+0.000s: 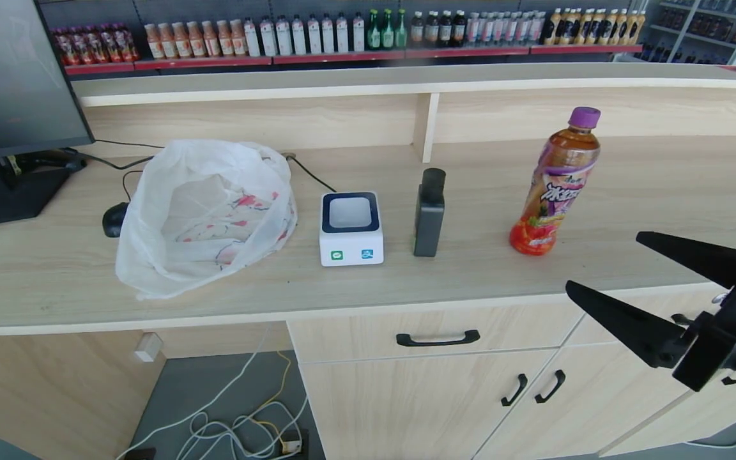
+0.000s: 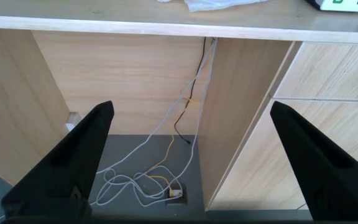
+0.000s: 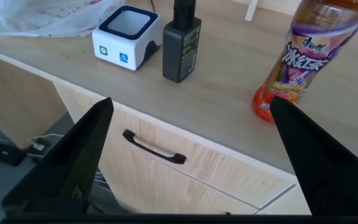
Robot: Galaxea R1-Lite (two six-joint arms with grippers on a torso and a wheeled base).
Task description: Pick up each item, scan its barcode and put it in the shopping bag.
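Observation:
A tea bottle [image 1: 556,185] with a purple cap and an orange drink stands upright on the wooden counter [image 1: 368,281], right of centre; the right wrist view also has the bottle [image 3: 306,59]. A white plastic shopping bag [image 1: 205,214] lies open on the counter's left part. Between them sit a white scanner box [image 1: 351,229] and a dark handheld scanner [image 1: 430,214] standing upright. My right gripper [image 1: 601,268] hangs open in front of the counter edge, below and right of the bottle, holding nothing. My left gripper [image 2: 191,155] is open too, low in front of the counter's open bay.
A monitor [image 1: 16,76] and a black mouse [image 1: 114,219] sit at the counter's left end. Drawers and cupboard doors with black handles [image 1: 438,338] are under the counter. Cables [image 2: 160,174] lie on the floor in the open bay. Shelves of bottles line the back wall.

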